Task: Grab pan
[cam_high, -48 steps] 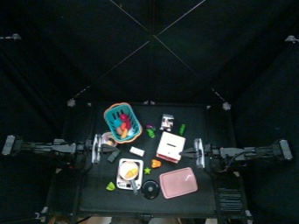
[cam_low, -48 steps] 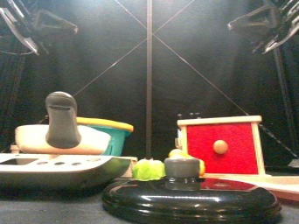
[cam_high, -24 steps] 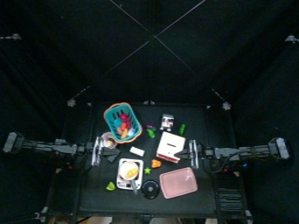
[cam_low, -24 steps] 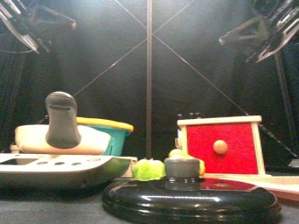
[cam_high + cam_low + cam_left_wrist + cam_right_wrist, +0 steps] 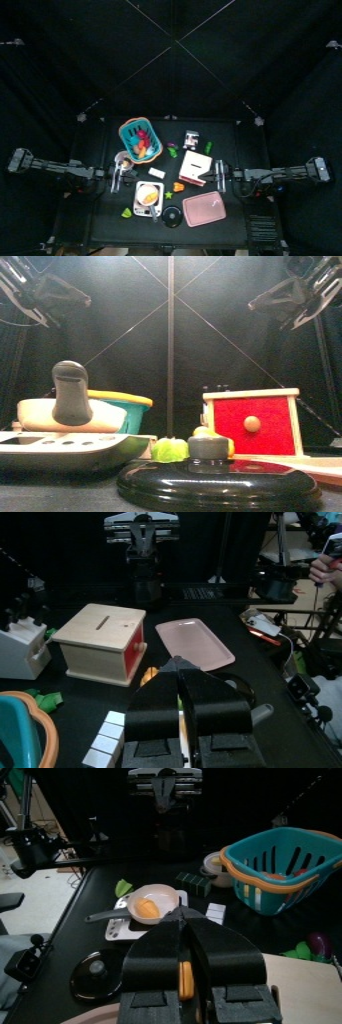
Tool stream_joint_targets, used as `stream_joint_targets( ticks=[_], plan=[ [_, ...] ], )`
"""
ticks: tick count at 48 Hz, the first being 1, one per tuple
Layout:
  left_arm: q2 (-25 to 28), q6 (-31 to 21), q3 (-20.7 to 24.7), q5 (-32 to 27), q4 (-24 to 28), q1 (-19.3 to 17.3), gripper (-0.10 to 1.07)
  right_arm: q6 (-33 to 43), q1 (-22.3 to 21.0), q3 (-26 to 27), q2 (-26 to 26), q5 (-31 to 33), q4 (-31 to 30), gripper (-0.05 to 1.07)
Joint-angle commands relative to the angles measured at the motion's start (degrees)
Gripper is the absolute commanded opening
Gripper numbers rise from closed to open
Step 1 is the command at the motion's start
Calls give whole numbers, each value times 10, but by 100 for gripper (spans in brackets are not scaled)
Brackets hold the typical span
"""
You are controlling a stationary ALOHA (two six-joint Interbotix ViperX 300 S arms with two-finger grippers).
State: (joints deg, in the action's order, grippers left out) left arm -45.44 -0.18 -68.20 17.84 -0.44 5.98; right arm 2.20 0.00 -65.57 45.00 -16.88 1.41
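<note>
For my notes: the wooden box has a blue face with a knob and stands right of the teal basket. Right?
No. The front view shows that the wooden box has a red face, not blue; it has a knob and stands right of the teal basket.

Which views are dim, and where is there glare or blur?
Top view: dark all round, things on the table small and dim. Front view: the curtains' upper middle is dark; the near black lid looms soft. Left wrist view: the pink tray shines slightly.
</note>
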Motion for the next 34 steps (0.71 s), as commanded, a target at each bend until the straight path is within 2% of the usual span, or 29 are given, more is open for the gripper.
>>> stream_joint_targets(
  ticks=[1,11,24,34],
  plan=[
    [4,-1,11,3,-2,9,35,0,-2,13,-3,-5,2,1],
    [19,0,10,2,-17,16,51,0,-2,15,-22,-5,3,1],
    [72,0,11,-4,-18,17,73,0,-2,17,-51,-6,8,1],
    [100,-1,17,-17,-33,17,76,0,-1,17,-60,-6,8,1]
  ],
)
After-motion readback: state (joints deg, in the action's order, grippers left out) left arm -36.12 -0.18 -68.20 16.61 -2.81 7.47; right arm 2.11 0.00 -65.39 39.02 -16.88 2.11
